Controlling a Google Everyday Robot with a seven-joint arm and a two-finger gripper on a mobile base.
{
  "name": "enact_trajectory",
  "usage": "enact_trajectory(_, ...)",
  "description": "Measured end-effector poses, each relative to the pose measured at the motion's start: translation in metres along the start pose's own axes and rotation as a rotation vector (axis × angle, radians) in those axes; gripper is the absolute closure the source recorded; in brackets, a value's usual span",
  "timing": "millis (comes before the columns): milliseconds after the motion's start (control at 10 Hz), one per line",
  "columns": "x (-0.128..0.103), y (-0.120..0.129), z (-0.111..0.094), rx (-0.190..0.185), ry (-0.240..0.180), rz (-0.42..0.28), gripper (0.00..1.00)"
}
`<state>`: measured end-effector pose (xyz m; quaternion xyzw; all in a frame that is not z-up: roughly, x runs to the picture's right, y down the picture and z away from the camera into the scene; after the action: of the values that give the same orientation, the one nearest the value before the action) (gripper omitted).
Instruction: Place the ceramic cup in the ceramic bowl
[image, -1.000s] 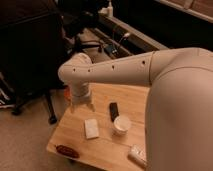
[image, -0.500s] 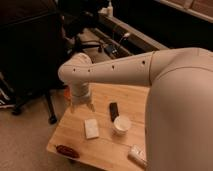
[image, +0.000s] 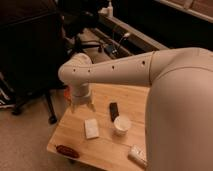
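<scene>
The gripper hangs over the far left corner of the wooden table, pointing down, its two fingers spread apart and holding nothing. The ceramic cup stands upright near the middle of the table, between a white block and the arm. Of the ceramic bowl only a red-orange bit shows at the far left edge, beside the gripper.

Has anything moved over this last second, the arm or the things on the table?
Nothing visibly changed. The gripper hangs open and empty over the far left part of the table, just as before, and the white cup stands untouched near the middle.
</scene>
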<state>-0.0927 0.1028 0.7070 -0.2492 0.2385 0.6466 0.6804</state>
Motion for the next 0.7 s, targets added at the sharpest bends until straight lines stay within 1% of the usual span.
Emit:
enact_trajectory(200,0.001,-0.027,0.010,0.017,-0.024,0.039,0.35)
enact_trajectory(400,0.011,-0.067,0.022,0.018,-0.038,0.121,0.35)
enact_trajectory(600,0.027,-0.125,0.031,0.034,-0.047,0.240,0.35)
enact_trajectory(700,0.032,-0.144,0.032,0.038,-0.052,0.280,0.35)
